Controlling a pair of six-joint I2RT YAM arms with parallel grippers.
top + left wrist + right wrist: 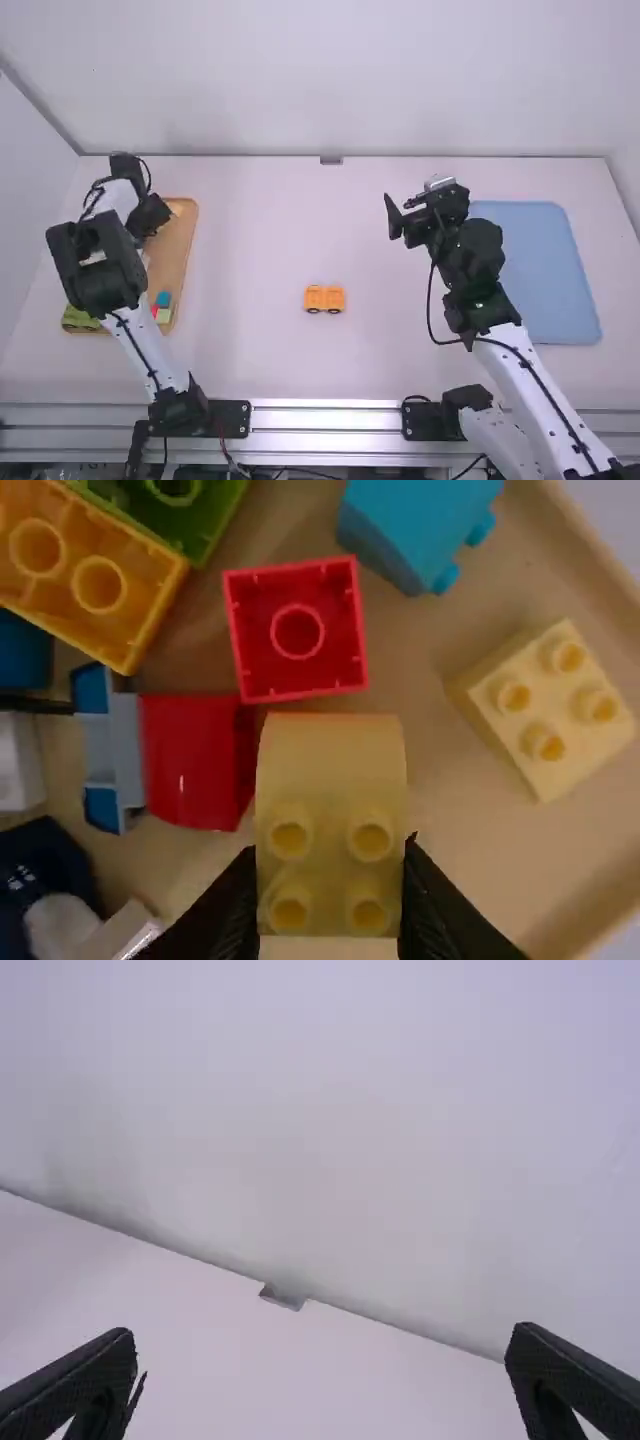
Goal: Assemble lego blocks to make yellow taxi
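My left gripper [152,218] is over the wooden tray [190,232] at the far left. In the left wrist view the left gripper [330,872] is shut on a yellow block [332,810] with four studs and a curved end, above other blocks in the tray. The orange-yellow taxi part [324,299], with dark wheels, sits on the middle of the table. My right gripper [408,217] is held up right of the middle, beyond the taxi part. Its fingers are wide apart; nothing is between the tips of the right gripper [325,1348] in the right wrist view.
Around the held block lie a red block [297,630], a blue block [410,530], a pale yellow block [548,705], an orange block [85,570] and a green block [190,505]. A flat blue tray [545,270] rests on the right side of the table.
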